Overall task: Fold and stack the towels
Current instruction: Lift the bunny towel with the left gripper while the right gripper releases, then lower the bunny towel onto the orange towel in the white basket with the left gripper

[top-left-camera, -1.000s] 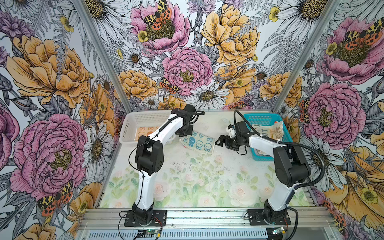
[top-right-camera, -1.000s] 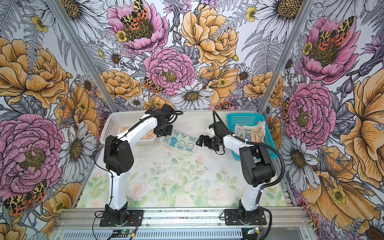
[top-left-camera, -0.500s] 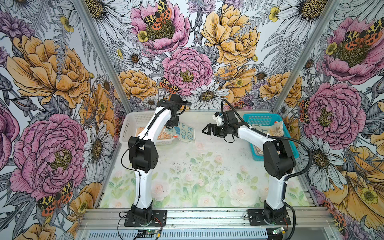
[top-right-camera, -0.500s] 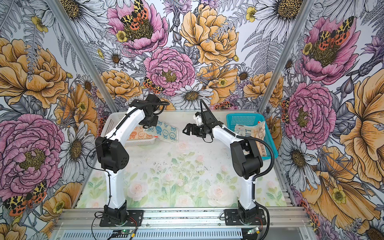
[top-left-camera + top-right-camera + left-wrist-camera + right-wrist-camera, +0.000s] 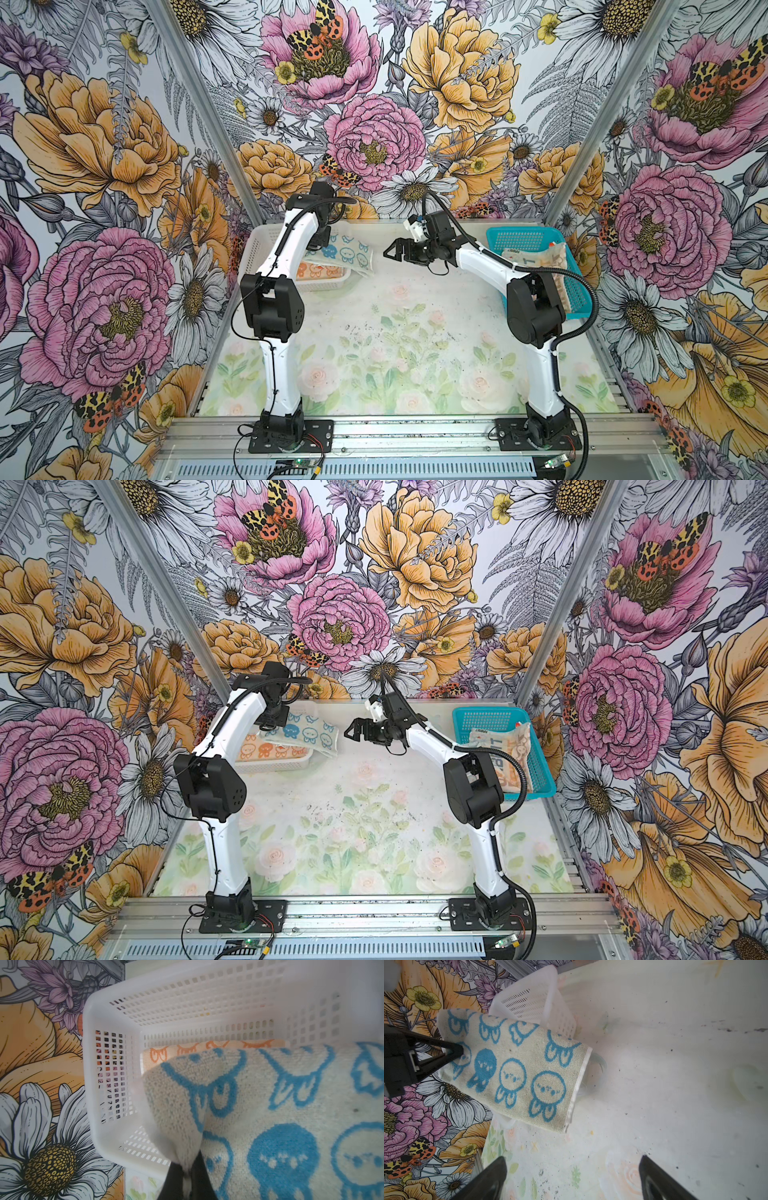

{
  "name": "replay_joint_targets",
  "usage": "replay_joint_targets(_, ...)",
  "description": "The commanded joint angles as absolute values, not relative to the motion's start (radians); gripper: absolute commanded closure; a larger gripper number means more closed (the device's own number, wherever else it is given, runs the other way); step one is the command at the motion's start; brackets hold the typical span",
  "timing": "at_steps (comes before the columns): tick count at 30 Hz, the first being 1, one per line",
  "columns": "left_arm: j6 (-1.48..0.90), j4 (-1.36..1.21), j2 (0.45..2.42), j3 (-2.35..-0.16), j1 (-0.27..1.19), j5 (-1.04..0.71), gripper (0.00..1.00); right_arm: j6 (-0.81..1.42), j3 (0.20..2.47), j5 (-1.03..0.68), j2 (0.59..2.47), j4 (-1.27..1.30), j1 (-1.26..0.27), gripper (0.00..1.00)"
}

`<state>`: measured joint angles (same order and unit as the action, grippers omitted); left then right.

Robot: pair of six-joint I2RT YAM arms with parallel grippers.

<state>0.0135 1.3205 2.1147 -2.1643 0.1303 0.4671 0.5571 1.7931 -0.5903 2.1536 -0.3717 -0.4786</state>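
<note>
A folded cream towel with blue bunny faces hangs over the white basket. Its free end reaches past the basket's right rim. My left gripper is shut on the towel's left end. An orange-printed towel lies folded flat inside that basket, beneath the held one. My right gripper hovers open and empty above the table, just right of the towel's free end.
A teal basket at the back right holds crumpled printed towels. The right arm's elbow stands in front of it. The floral table mat carries dark specks. Patterned walls close in the back and both sides.
My left gripper has carried the blue-printed towel left and back, from the table's middle to over the white basket. The open right gripper has followed leftward, away from the teal basket.
</note>
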Motion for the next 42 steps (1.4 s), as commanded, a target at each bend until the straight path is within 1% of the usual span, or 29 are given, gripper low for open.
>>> replay_joint_targets(1,0.042,1.318,2.161,-2.199,0.105,0.556,1.00,0.571,1.870,-0.625,2.209,-0.373,-0.506,0.01)
replay_joint_targets(14,0.049,1.315,2.238,-2.225,0.041,0.539,1.00,0.571,1.930,-0.639,2.262,-0.405,-0.524,0.01)
replay_joint_targets(27,0.059,1.310,2.290,-2.224,0.015,0.542,1.00,0.571,1.927,-0.634,2.280,-0.415,-0.520,0.01)
replay_joint_targets(42,0.069,1.314,2.248,-2.245,0.011,0.538,1.00,0.568,1.903,-0.631,2.270,-0.417,-0.515,0.01)
